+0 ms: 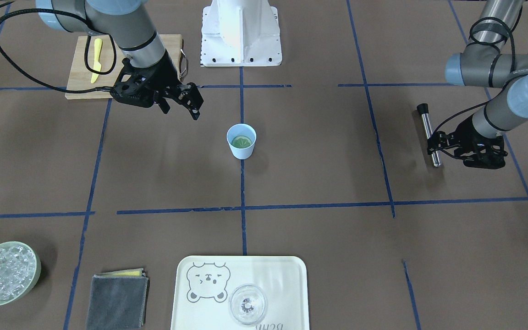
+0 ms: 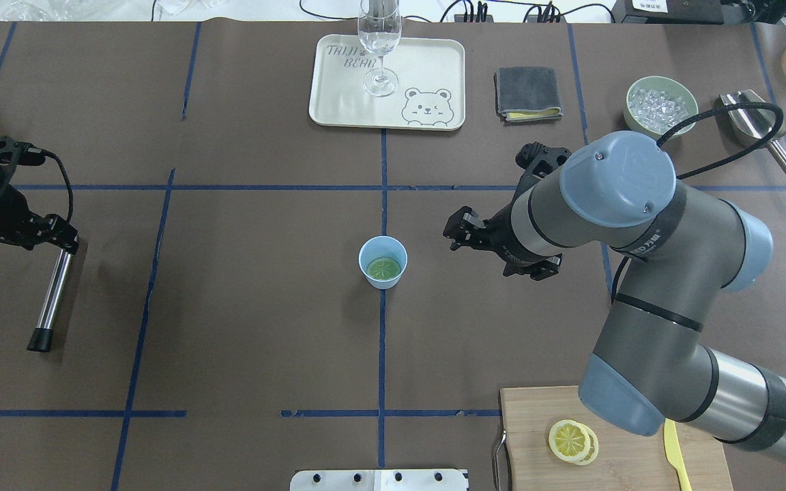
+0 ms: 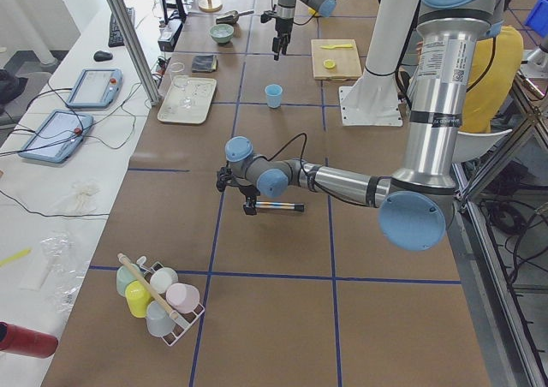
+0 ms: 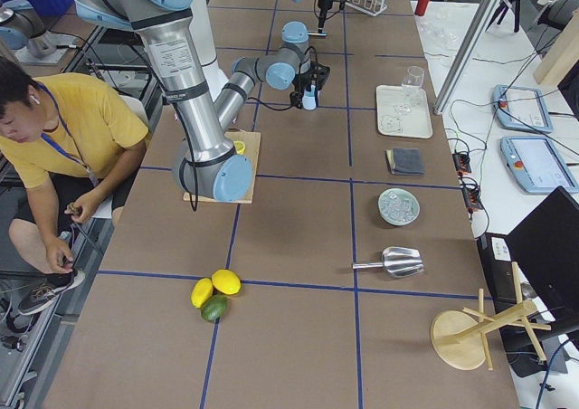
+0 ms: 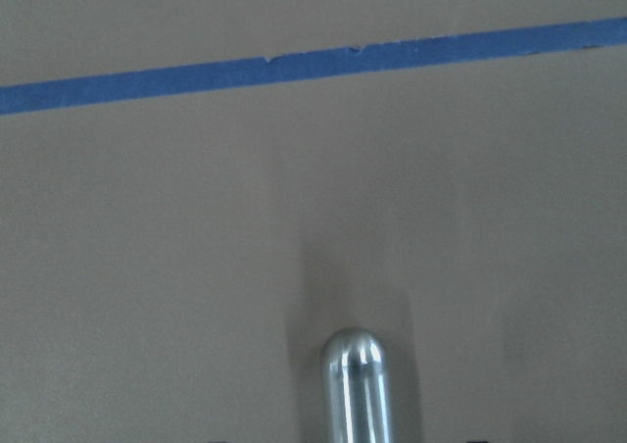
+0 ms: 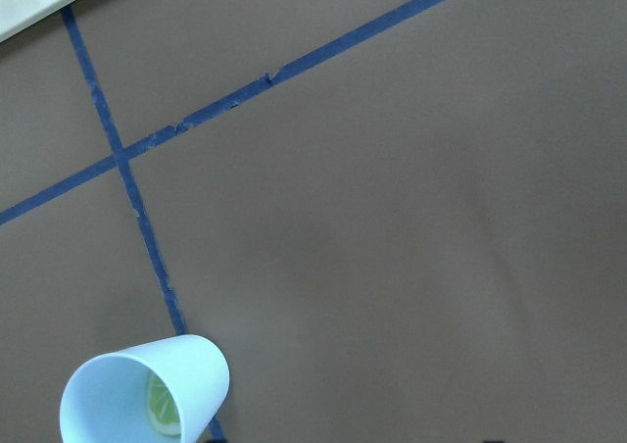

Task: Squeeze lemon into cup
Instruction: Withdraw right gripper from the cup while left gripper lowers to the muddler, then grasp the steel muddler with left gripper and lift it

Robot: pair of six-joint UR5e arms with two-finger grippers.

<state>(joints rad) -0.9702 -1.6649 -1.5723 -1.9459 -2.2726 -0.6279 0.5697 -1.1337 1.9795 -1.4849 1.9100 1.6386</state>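
Note:
The light-blue cup (image 1: 241, 149) stands upright at the table's middle, also in the overhead view (image 2: 383, 262) and the right wrist view (image 6: 147, 394). A lemon slice (image 2: 383, 268) lies flat inside it and shows in the front view (image 1: 241, 142) too. Two more lemon slices (image 2: 572, 441) lie on the wooden cutting board (image 2: 536, 416). My right gripper (image 2: 456, 234) is open and empty, a short way beside the cup and above the table (image 1: 182, 110). My left gripper (image 2: 60, 242) is far off, open and empty above a metal muddler (image 2: 52, 300) lying on the table.
A yellow plastic knife (image 1: 96, 59) lies on the board. A bear tray (image 1: 287, 275) holds a clear glass (image 1: 247, 305). A green bowl of ice (image 1: 5, 272), a grey cloth (image 1: 116, 300) and a metal scoop (image 2: 754, 119) sit along the far edge.

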